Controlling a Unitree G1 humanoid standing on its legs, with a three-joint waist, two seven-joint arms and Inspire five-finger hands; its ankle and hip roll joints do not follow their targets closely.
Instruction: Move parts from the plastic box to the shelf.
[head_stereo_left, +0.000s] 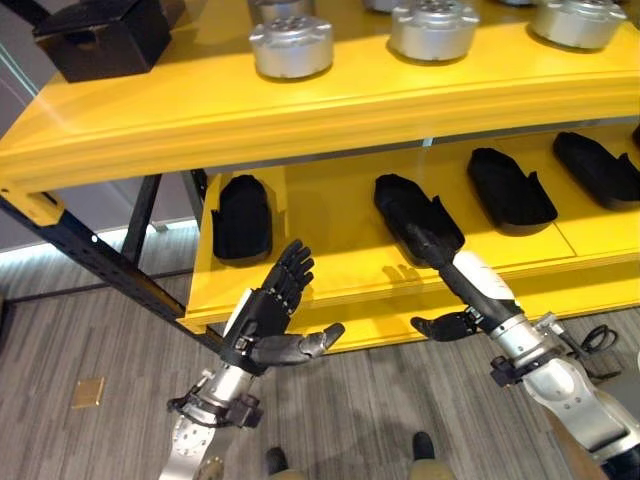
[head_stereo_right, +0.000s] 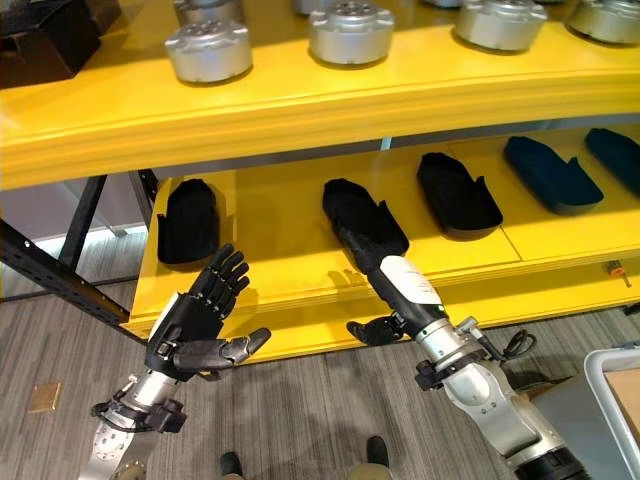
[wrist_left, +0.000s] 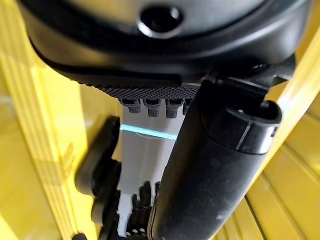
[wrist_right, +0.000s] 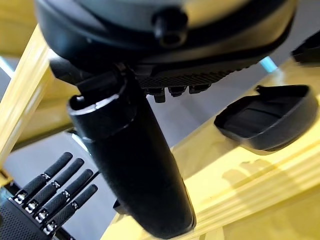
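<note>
Several black moulded parts lie in a row on the lower yellow shelf (head_stereo_left: 330, 270). My right hand (head_stereo_left: 470, 290) reaches in from the lower right with its fingers (head_stereo_left: 428, 246) straight, hovering above the near end of the second black part (head_stereo_left: 415, 205); the thumb juts out to the left, off the part. The same black part (wrist_right: 270, 117) lies on the shelf past that thumb. My left hand (head_stereo_left: 265, 320) hovers open in front of the shelf edge, palm facing right, holding nothing. Another black part (head_stereo_left: 243, 215) lies behind it. The plastic box (head_stereo_right: 615, 385) shows its pale rim at the lower right.
Silver round parts (head_stereo_left: 290, 45) and a black box (head_stereo_left: 105, 35) stand on the upper shelf (head_stereo_left: 300, 115). More black parts (head_stereo_left: 510, 185) lie further right. A dark steel brace (head_stereo_left: 100, 265) slants down at the left. Grey wood-pattern floor lies below.
</note>
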